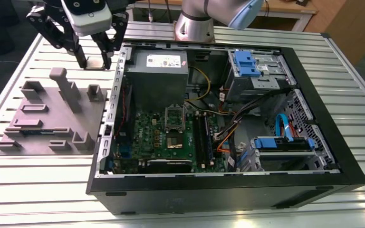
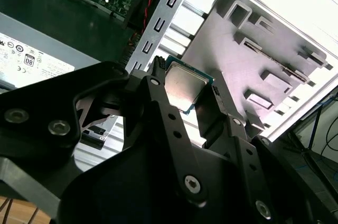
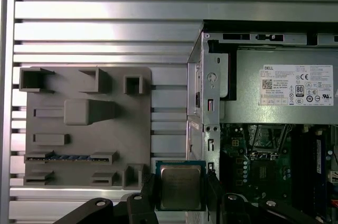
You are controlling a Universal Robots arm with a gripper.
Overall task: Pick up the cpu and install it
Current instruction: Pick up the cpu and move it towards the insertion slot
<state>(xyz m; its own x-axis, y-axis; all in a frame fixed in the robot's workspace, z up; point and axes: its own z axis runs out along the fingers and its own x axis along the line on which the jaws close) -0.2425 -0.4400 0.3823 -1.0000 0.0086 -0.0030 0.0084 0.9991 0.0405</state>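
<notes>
Clamping the cpu (image 3: 180,187) between narrowed jaws; gripper (image 1: 95,62) seemingly aloft (beside the case (image 1: 233,195)).

Silver-topped, green-rimmed cpu (image 3: 180,187) in the black gripper (image 1: 95,63), above a table (image 1: 30,190) of pale silver ribbed slats. A matte grey fixture plate (image 1: 49,118) lies at nine o'clock from the black computer case (image 1: 233,194). Inside the case, the green motherboard (image 1: 169,142) contrasts with blue drive brackets (image 1: 246,64) at one o'clock and a grey power supply (image 1: 157,85) carrying a white label (image 1: 163,60).
</notes>
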